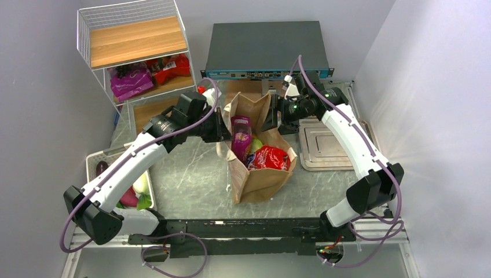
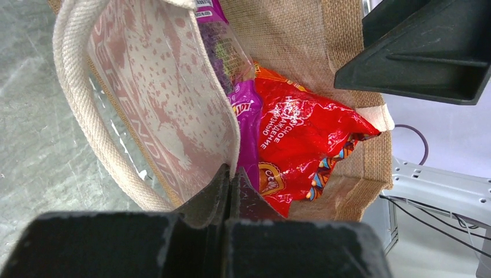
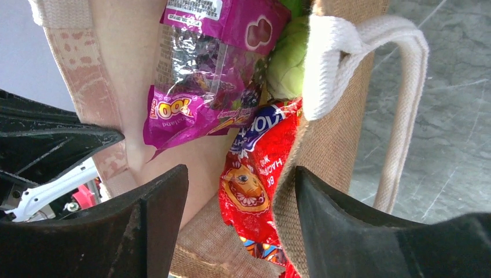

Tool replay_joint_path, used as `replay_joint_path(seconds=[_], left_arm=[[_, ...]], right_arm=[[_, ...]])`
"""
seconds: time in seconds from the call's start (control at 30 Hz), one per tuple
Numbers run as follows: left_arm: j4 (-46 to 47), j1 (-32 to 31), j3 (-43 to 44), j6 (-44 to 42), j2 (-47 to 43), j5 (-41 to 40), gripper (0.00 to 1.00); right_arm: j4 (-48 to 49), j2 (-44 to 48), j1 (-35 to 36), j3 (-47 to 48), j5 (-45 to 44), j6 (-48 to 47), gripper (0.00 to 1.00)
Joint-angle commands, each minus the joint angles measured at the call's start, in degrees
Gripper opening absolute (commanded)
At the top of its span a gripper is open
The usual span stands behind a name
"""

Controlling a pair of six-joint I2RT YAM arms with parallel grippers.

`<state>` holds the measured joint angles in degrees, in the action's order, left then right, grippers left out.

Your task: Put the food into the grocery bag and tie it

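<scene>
Mid-table, the grocery bag [image 1: 260, 176] stands upright with its mouth open, between the two arms.

Contents, seen from the top camera:
- purple packet [image 1: 241, 136] upright against the bag's left inner wall
- red snack packet [image 1: 269, 157] lying just right of it, near the bag's front rim
- cabbage [image 1: 256, 143] wedged between the two, mostly hidden

Left gripper [image 2: 230, 180] sits at the bag's left rim, fingers pinched tight together on the edge of the pink-printed side panel. The cream handle [image 2: 87, 124] loops down just outside that grip.

Right gripper [image 3: 240, 194] sits at the bag's far-right rim, jaws well apart and gripping nothing. The burlap wall and the red packet lie in the gap between the fingers [image 3: 347, 231]; I can't tell whether either finger touches the wall. The white handle loop [image 3: 399, 133] hangs outside the bag beside it.

Around the bag:
- white basket [image 1: 95, 159] to its left, produce inside
- wire shelf [image 1: 133, 46] behind-left, with more purple and red packets
- metal tray [image 1: 327, 145] just to its right
- black box [image 1: 263, 43] behind it
</scene>
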<state>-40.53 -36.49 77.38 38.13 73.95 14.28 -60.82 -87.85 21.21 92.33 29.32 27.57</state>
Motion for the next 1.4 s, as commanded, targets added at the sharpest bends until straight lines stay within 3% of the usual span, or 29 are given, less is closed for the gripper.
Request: replay_joint_path(seconds=[0.0, 0.1, 0.23, 0.4, 0.77, 1.07, 1.37], left_arm=[[3.51, 0.61, 1.13, -1.2, -1.34, 3.09, 0.0], [1.28, 1.34, 2.37, -2.0, -1.21, 3.08, 0.13], [1.77, 1.85, 1.56, -2.59, -3.27, 2.94, 0.48], [0.07, 3.66, 2.01, -3.79, -4.66, 2.24, 0.66], [-3.76, 7.05, 4.14, -5.59, -6.36, 2.86, 0.69], [-7.85, 10.42, 4.8, -7.47, -8.74, 3.12, 0.69], [-10.67, 12.07, 5.34, -7.8, -11.39, 1.58, 0.69]], right_arm=[[0.08, 0.71, 0.1, 4.6, -0.83, -2.79, 0.7], [0.08, 1.8, -0.66, 7.23, -4.5, -3.9, 0.7], [-1.09, 2.94, -2.22, 11.24, -10.36, -5.35, 0.74], [0.95, 6.36, -6.57, 8.58, -14.28, -3.29, 0.76], [11.39, 11.03, -15.45, -11.56, -4.12, 1.43, 0.77], [24.49, 7.93, -16.84, -27.36, 23.98, 4.17, 0.71], [25.06, 0.42, -16.86, -32.83, 28.75, 4.88, 0.65]])
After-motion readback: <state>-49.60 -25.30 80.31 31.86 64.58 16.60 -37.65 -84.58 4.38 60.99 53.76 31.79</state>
